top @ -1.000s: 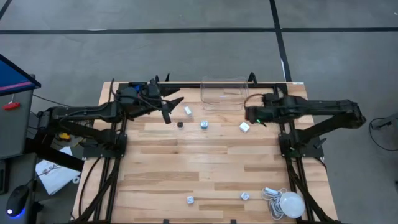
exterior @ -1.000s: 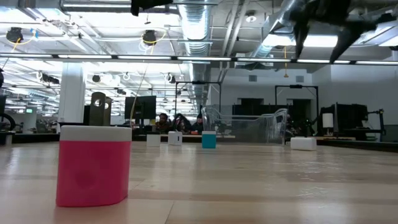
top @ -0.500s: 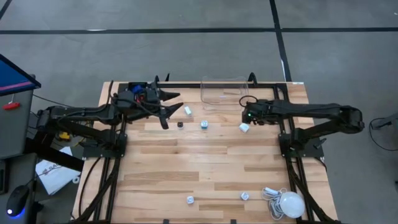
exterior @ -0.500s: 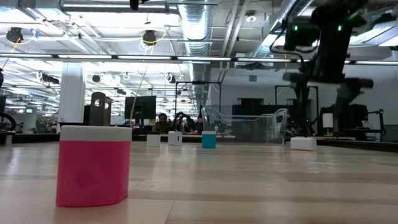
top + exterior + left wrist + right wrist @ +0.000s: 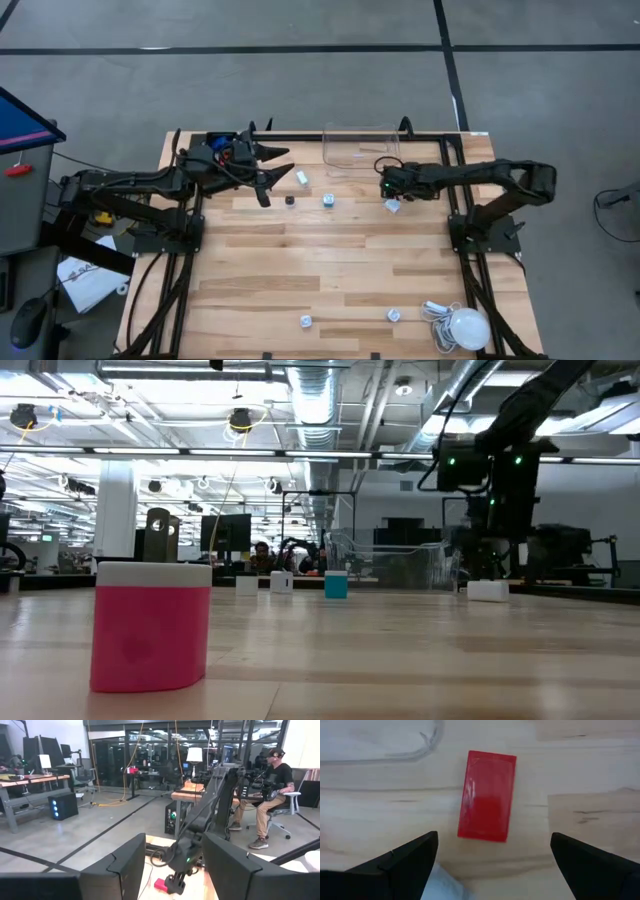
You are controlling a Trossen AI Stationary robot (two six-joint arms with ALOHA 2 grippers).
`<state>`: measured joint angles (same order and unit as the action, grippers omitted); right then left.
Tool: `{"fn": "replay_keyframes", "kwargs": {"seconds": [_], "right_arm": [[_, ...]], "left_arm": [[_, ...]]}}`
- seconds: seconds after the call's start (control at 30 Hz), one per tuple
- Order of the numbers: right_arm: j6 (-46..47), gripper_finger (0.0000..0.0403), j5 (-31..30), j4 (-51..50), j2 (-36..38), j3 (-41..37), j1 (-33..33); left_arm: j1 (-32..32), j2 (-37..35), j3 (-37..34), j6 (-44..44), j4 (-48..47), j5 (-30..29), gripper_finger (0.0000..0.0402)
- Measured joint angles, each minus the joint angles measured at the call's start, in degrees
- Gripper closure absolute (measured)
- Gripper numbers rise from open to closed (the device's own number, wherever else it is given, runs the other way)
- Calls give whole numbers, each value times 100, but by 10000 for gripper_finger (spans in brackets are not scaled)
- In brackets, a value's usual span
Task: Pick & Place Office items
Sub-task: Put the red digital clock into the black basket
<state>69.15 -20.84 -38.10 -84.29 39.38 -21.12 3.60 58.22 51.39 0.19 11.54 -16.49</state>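
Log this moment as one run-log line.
right gripper: open, above red block, no contact | left gripper: raised at table's far left, holding nothing visible | clear bin: far edge

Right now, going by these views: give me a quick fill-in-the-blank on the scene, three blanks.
1. The right gripper hangs with jaws open over a ___ block.
2. The clear bin stands at the table's ___ edge.
3. The white bulb lies on the ___ arm's side.

Missing words: red; far; right
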Motion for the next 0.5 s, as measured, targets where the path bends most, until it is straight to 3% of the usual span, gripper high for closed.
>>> {"fn": "replay_keyframes", "kwargs": {"seconds": [0.3, 0.5], "right_arm": [[-18, 30, -9, 506, -473, 15, -40], [-18, 79, -107, 582, -545, 26, -50]], "left_arm": [[0, 0, 38, -27, 2, 0, 215], [0, 0, 38, -55, -1, 0, 215]]}}
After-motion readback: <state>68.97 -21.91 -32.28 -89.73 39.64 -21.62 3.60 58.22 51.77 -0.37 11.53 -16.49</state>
